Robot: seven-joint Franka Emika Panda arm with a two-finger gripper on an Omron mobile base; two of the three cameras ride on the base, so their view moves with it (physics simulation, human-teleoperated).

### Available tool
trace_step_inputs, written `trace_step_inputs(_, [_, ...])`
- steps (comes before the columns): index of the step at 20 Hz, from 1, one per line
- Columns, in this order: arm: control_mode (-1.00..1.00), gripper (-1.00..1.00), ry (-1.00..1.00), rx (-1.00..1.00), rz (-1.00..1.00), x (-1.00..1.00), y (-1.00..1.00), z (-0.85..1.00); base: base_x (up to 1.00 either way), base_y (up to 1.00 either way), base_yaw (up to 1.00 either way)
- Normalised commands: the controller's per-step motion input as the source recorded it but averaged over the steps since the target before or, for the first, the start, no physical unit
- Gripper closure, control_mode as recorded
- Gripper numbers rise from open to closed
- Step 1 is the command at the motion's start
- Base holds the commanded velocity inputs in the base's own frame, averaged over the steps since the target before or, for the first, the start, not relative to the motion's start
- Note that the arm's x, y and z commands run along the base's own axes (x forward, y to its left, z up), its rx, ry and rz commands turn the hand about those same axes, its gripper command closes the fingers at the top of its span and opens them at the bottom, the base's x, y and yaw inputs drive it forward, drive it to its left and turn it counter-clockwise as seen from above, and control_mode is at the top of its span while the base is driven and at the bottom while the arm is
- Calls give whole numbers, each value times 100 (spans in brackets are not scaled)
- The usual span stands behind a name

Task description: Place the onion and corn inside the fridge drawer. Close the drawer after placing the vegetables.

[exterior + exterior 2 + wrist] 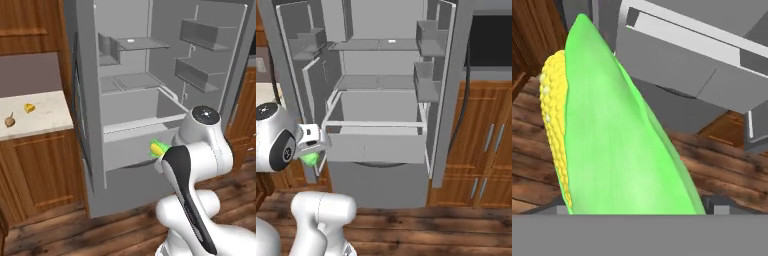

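Got the corn [617, 135], fridge drawer [376, 145] open
My gripper [637, 202] is pinching it just outside the drawer; onion [10, 120] sits on the counter [45, 107].

A home kitchen. An open grey fridge [381, 100] stands with its doors swung wide, showing shelves [142, 44], door bins [205, 34] and a pulled-out drawer [376, 142]. Brown wooden cabinets [35, 172] flank it on both sides, one topped by a pale marbled counter [47, 112]. A dark built-in appliance [491, 40] sits above the right-hand cabinets. The floor [421, 232] is dark wooden planks.
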Motion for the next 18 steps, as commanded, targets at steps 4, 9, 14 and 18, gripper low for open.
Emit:
trace_step_inputs(4, [100, 100, 0, 0, 0, 0, 0, 0, 95, -63, 0])
trace_step_inputs(9, [-100, 100, 1, 1, 0, 20, -6, 4, 36, -26, 1])
trace_step_inputs(14, [-100, 100, 14, 4, 4, 100, -12, 54, 0, 0, 0])
trace_step_inputs(18, [-100, 100, 16, 3, 2, 100, -1, 24, 0, 0, 0])
